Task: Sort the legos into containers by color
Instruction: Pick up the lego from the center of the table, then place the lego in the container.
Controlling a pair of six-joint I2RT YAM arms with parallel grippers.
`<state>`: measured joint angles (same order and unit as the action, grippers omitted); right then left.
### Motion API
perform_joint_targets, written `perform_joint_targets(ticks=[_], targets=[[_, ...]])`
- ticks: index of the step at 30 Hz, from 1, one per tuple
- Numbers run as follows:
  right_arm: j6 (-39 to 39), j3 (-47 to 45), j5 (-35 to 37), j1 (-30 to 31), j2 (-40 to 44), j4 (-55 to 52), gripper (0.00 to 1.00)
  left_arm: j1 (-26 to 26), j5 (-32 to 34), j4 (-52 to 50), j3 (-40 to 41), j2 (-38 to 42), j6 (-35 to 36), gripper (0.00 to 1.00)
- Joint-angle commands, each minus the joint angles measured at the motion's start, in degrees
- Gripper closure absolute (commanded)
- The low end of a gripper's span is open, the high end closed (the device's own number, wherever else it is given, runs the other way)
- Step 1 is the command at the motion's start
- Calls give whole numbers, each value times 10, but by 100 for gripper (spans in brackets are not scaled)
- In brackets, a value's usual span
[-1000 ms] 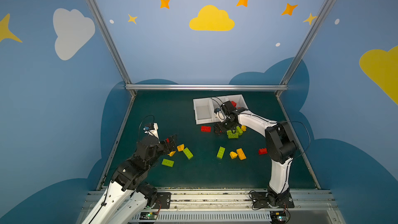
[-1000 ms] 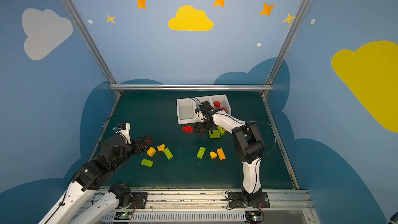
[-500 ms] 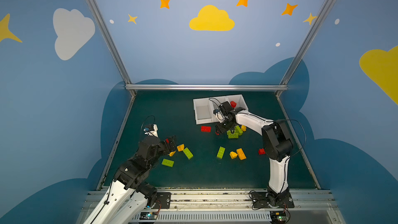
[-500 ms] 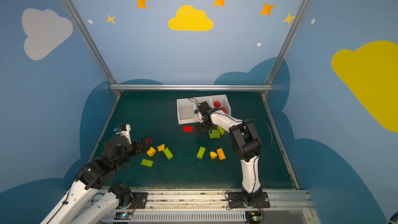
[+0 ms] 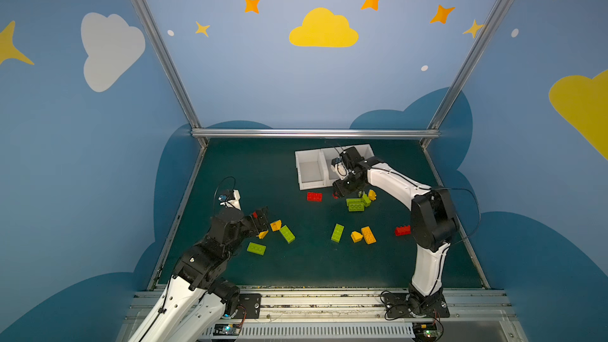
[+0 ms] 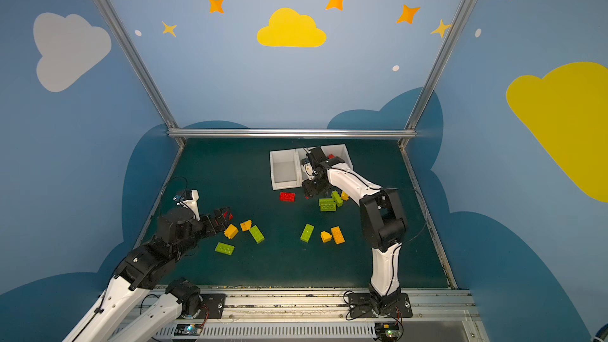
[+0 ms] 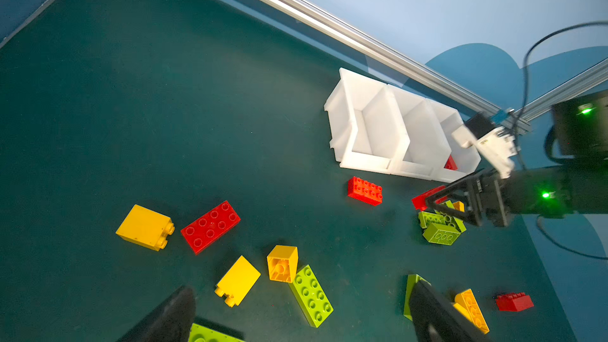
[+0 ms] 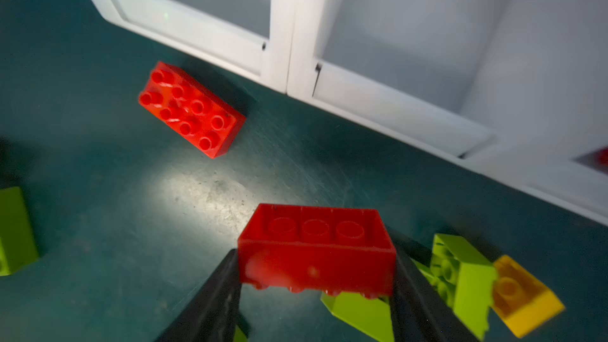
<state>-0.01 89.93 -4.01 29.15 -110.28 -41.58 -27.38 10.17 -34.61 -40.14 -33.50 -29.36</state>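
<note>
Brick (image 8: 316, 241) in right hand (image 8: 315, 259), near bin rim (image 8: 394, 116).

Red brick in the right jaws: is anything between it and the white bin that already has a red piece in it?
Nothing visible blocks it. Only bare mat lies between the red brick and that white bin, whose low front wall it must clear. The green bricks lie beside the brick, not in its path.

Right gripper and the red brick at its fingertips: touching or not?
Touching. The right wrist view shows the red brick clamped between both fingers of the right gripper, with no gap.
</note>
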Motion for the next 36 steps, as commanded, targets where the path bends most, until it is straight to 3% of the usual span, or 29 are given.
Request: perform_joint_targets(ticks=[1,7,13,22,28,36], targets=[[26,47,-41,-43,42,-23,45,2,-5,-2,-4,-6,0,0],[65,109,-61,-116,20,-31,45,3,-9,2,-6,-25,4,0],[95,184,-70,-176,-59,-39,45,7,-14,4,-8,-47,6,0],[101,249,-80,-198,-137,-38,39,15,-18,6,-7,-68,3,0],[92,252,-92,-201,-133,-28,19,17,-59,-4,-23,-103,15,0],[93,210,-95,-201,-61,-18,16,12,-102,-26,-100,-226,39,0]])
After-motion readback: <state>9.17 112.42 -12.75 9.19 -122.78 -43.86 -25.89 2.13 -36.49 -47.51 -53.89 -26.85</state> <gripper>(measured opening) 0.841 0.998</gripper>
